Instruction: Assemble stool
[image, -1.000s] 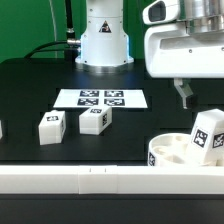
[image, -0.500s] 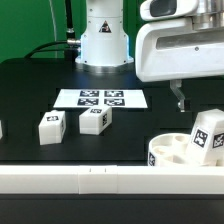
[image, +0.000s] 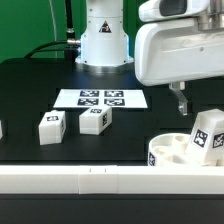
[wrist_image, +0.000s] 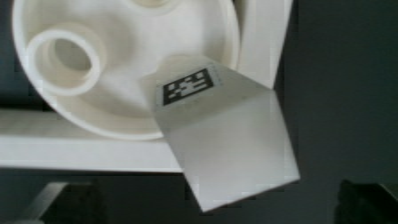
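The gripper (image: 181, 102) hangs empty, jaws apparently spread, above and slightly far of the leg (image: 208, 136). The leg stands in the seat (image: 163, 152) at near right, just behind the rail (image: 90, 180). If it descends off-centre, a finger may strike the leg's top, tipping it or shoving the seat.

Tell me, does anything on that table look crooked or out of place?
Yes, one thing. The leg on the round seat, at the exterior view's right, leans to one side instead of standing straight. The three other legs sit squarely on the table.
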